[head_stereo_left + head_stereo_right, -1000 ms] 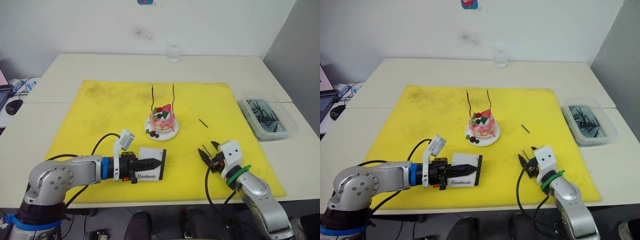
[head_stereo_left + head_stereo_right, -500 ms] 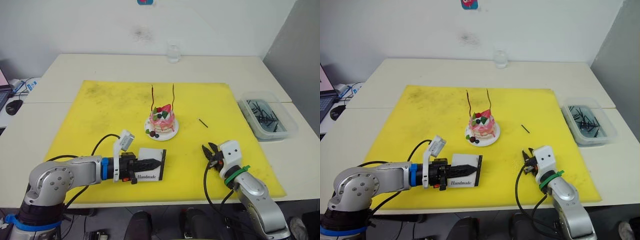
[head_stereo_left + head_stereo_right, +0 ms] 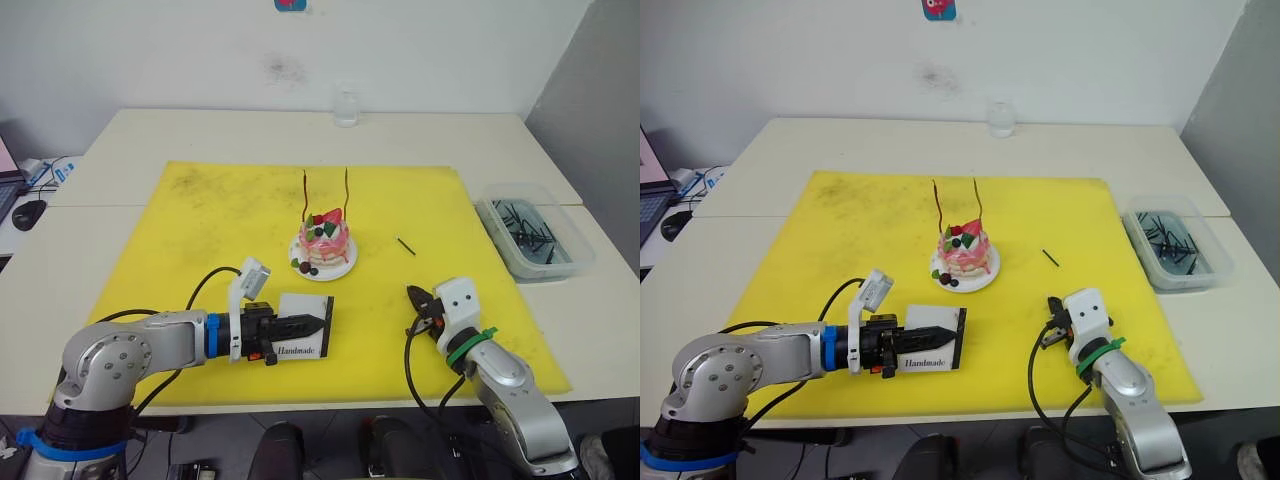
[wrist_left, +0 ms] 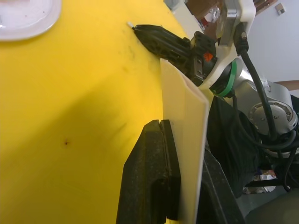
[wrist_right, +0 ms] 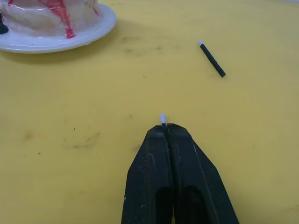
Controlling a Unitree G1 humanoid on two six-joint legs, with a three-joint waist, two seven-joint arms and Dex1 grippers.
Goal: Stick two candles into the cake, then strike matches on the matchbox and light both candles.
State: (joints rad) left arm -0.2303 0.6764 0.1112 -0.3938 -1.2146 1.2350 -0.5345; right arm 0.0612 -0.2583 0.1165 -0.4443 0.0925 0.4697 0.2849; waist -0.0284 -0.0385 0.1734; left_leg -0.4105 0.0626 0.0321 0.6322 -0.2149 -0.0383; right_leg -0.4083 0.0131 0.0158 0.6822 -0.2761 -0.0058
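Writing: the white matchbox [image 3: 303, 341] carries the word "Handmade" in black along its near edge; nothing else in the room that I can read.
Left gripper [image 3: 318, 324]: its black jaws are clamped on the matchbox, one finger on each flat face, holding it on edge with the dark striking strip at the end facing the right gripper's side.
Right gripper [image 5: 163, 126]: jaws pressed together on a match [image 5: 162, 118], of which only the pale tip pokes out past the fingertips; it sits low over the yellow mat [image 3: 200, 230], well apart from the matchbox and on the robot's right of it.
Second match [image 3: 406, 245]: lying loose on the mat, between the cake and the right gripper, a little further out.
Cake [image 3: 323, 243]: pink, with a strawberry and dark berries, on a white plate [image 3: 343, 268] near the middle of the mat, beyond both grippers.
Candles [image 3: 305, 198]: two thin dark-red ones standing upright at the back of the cake, taller than it; from here they look unlit, though they are too fine to be sure.
Clear tub [image 3: 535, 237]: on the tabletop [image 3: 200, 135] off the mat's right edge, holding a heap of dark sticks.
Glass [image 3: 346, 105]: at the far edge of the tabletop by the wall.
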